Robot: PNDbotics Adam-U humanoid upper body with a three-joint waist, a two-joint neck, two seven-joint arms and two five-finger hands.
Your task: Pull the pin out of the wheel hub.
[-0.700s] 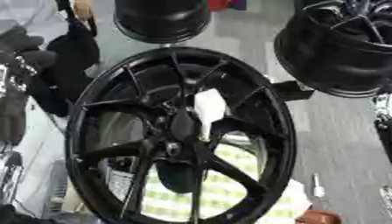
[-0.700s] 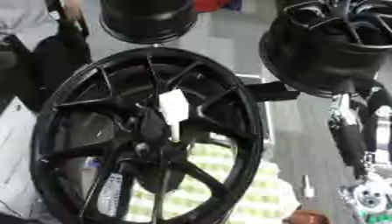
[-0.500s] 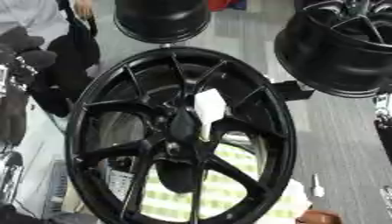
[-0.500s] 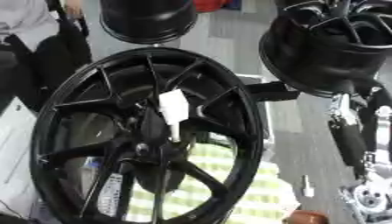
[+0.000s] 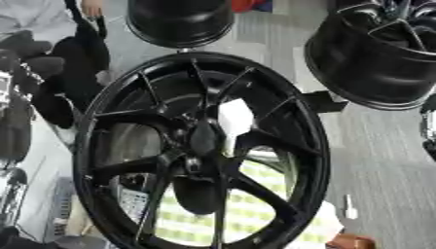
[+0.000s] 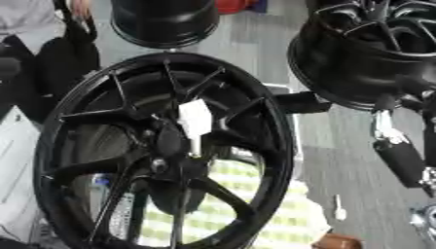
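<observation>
A large black spoked wheel hub (image 5: 128, 160) stands tilted in the middle of both views. A white flat-topped piece, probably the pin (image 5: 234, 119), sits just above and right of the hub's centre (image 5: 203, 141), with a thin stem running down from it. My left hand (image 5: 21, 58) is only a dark shape at the left edge, well away from the pin. My right arm (image 6: 396, 155) rises along the right edge. Its hand (image 6: 393, 99) blends into the dark wheel behind it. Neither hand touches the hub or the pin.
Another black wheel (image 6: 366, 53) stands at the upper right and a black drum-like rim (image 5: 179, 19) at the top. A black bracket (image 6: 298, 102) juts from the hub's right side. A yellow-checked cloth (image 5: 255, 204) lies beneath. A person stands at the upper left.
The whole picture has not shifted, so the camera stayed still. The hub, the white piece and my left arm keep the same places relative to each other, but my right hand has turned.
</observation>
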